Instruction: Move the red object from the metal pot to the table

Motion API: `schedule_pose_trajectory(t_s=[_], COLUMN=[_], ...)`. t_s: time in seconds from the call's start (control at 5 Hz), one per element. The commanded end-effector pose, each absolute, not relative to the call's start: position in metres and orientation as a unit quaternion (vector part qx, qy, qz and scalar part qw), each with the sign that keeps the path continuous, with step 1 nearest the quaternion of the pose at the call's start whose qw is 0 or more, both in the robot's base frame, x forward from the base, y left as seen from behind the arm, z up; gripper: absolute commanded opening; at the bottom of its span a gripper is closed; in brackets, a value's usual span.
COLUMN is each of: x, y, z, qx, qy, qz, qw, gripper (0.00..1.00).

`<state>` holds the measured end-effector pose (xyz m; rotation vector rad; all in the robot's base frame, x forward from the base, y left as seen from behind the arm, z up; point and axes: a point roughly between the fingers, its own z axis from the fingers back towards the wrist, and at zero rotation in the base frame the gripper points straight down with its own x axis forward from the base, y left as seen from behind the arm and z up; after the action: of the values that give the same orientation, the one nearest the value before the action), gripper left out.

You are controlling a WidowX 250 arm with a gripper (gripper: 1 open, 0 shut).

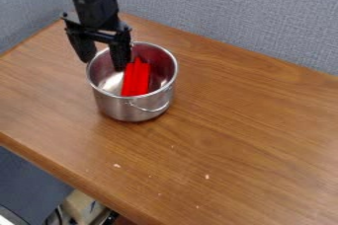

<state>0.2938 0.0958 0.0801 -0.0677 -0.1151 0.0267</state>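
The red object (pixel 136 76) leans inside the metal pot (pixel 132 99), one end up against the pot's inner wall. The pot stands on the brown table (pixel 224 130), left of centre. My gripper (pixel 102 47) hangs above the pot's back left rim, pointing straight down, open, with nothing between its two black fingers (pixel 122 47). Its fingers straddle the rim area just left of the red object without touching it.
A grey textured wall rises behind the table. The table's front edge (pixel 79 185) runs diagonally at lower left, with dark floor and clutter below it.
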Motion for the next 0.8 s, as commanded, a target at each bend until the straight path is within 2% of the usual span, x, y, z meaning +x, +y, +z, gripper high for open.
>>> schedule_pose_trajectory(t_s=[0.0,0.2,0.4,0.6], x=[0.293,0.294,0.297,0.302], y=[0.088,0.08,0.074,0.061], z=[0.086,0.091,0.098,0.103], qx=[-0.027,-0.032,-0.035,-0.032], qy=[-0.078,-0.081,-0.085,-0.086], qz=[-0.013,-0.009,0.0,0.049], qw=[0.997,0.996,0.996,0.995], gripper=[0.0,0.0,1.0,1.0])
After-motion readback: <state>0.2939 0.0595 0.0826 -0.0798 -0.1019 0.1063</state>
